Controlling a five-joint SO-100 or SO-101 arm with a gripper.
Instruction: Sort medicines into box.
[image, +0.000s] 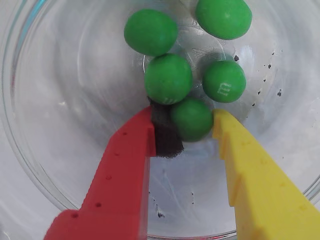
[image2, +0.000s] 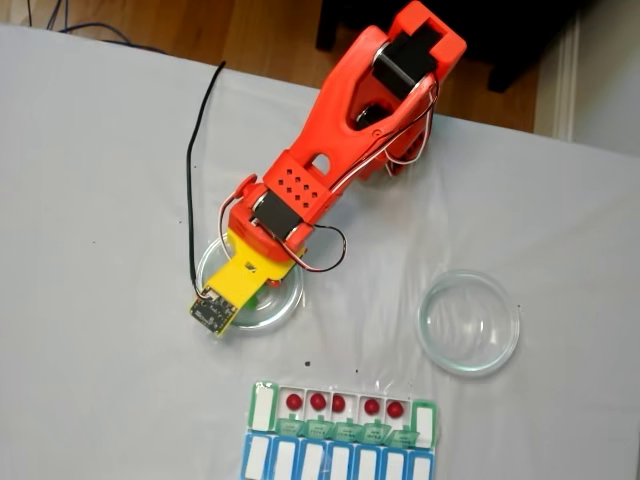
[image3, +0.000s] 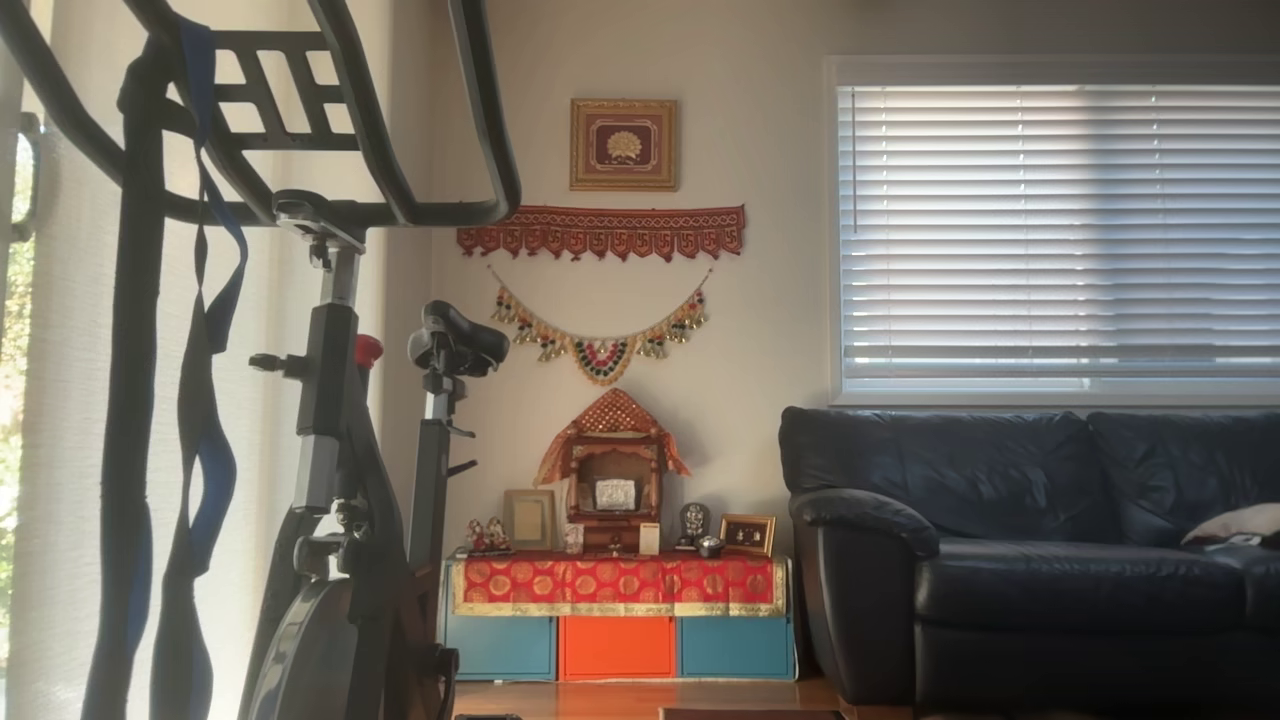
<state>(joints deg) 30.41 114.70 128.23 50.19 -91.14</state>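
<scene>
Across the white table (image2: 90, 200) the orange arm (image2: 350, 120) leans down into a clear glass dish (image2: 290, 298), with a second glass dish (image2: 468, 322) sitting well apart to the right in the fixed view. Near the front edge lies the pill box (image2: 340, 430), five red balls (image2: 318, 401) resting in its white compartments. Down in the wrist view, the gripper (image: 182, 122) stands with its red and yellow fingers apart around one green ball (image: 191, 119); four more green balls (image: 168, 78) cluster just beyond it in the same dish.
</scene>
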